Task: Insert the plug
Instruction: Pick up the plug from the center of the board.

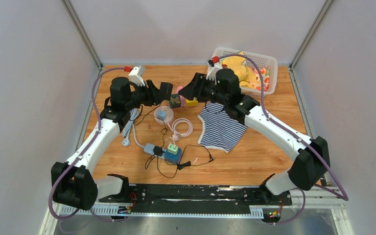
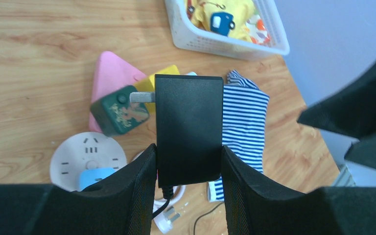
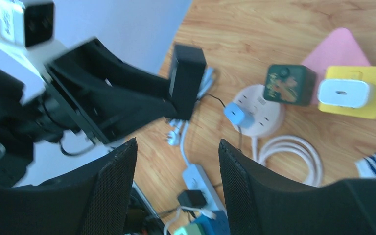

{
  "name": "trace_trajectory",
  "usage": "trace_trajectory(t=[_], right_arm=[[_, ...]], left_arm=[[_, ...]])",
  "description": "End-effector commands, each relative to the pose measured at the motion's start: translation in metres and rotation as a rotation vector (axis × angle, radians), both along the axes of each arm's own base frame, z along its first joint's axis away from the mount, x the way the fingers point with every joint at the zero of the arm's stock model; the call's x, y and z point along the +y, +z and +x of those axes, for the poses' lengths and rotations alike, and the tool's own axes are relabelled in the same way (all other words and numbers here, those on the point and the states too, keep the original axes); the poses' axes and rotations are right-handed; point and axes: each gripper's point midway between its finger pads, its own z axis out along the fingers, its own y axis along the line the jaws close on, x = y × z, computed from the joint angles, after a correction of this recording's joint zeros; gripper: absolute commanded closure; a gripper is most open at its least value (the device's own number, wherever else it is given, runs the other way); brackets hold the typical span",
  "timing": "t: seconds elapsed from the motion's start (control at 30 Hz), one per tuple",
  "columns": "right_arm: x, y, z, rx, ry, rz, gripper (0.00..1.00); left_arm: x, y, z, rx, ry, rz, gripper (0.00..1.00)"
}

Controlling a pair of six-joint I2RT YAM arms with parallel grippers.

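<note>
Nearest me on the bench (image 1: 254, 164) lies the white power strip (image 1: 152, 149), with the round socket (image 1: 162, 113) past it. Raised just beyond, my left gripper (image 2: 187, 152) pinches the black plug (image 2: 188, 117) by its sides, leaving the pins (image 2: 142, 97) clear for insertion, I judge. The right gripper (image 3: 177, 147) faces it, jaws spread, empty.

Pale, bare walls (image 1: 24, 73) are enclosing the wooden table (image 1: 254, 161) behind and on both sides, aluminium posts (image 1: 82, 32) are rising from its rear corners, and even light is falling on it.
</note>
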Motion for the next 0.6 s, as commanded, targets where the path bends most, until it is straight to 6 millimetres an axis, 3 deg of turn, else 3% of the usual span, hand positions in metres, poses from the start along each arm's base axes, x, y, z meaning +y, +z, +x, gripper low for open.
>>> trace_trajectory(t=[0.0,0.43,0.57], right_arm=[[0.024,0.038,0.007,-0.006,0.003,0.208,0.36],[0.047,0.011,0.025,0.099,-0.06,0.211,0.42],[0.056,0.004,0.025,0.119,-0.056,0.216,0.49]], left_arm=[[-0.019,0.028,-0.014,-0.124,-0.085,-0.009,1.0],[-0.027,0.041,-0.026,-0.122,-0.091,-0.071,1.0],[-0.028,0.046,-0.03,-0.131,-0.09,-0.085,1.0]])
